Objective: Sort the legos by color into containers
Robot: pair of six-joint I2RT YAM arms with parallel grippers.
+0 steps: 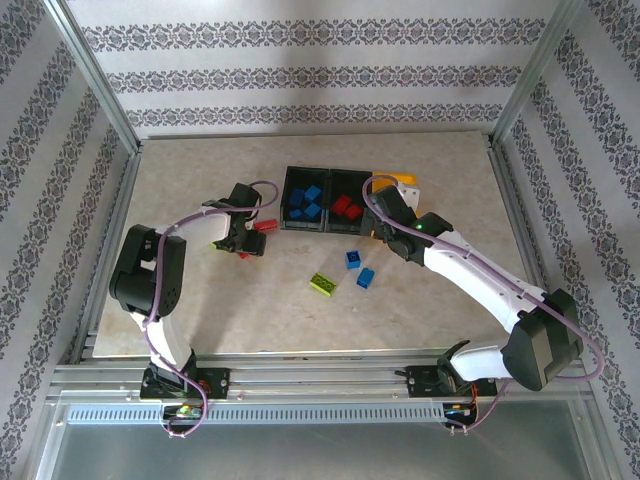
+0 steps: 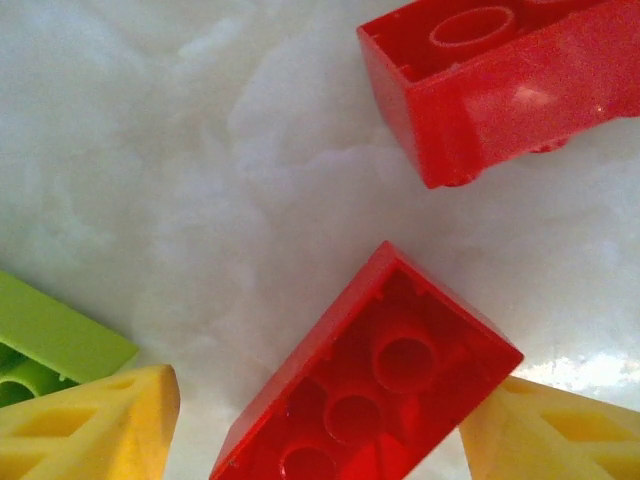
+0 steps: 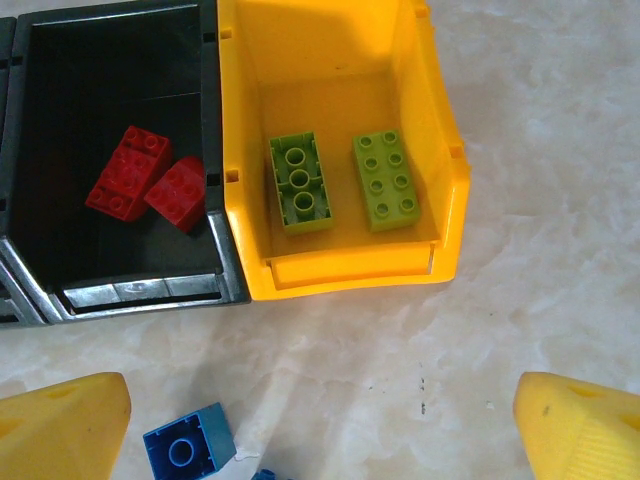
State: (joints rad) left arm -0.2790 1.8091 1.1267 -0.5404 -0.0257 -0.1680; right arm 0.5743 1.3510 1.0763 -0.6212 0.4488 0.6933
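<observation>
Left gripper (image 2: 325,420) straddles an upturned red brick (image 2: 370,390), one fingertip (image 2: 530,425) touching, table (image 2: 150,150) showing beside the other (grip uncertain). Right gripper (image 3: 320,430) gapes empty before the bins (image 3: 340,278). Judged step: picking red; next, squeeze, lift, carry to the black bin (image 3: 150,292) holding reds (image 3: 125,180).

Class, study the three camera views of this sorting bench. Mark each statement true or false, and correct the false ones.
1. The yellow bin holds two lime green bricks. True.
2. The black bin next to it holds blue pieces. False: two red bricks lie in it.
3. The right end effector holds a brick. False: it is open and empty; a blue brick lies on the table near it.
4. An upturned red brick lies between the fingers of the left end effector. True.
5. Every green piece is binned. False: a loose green brick lies on the table.
</observation>
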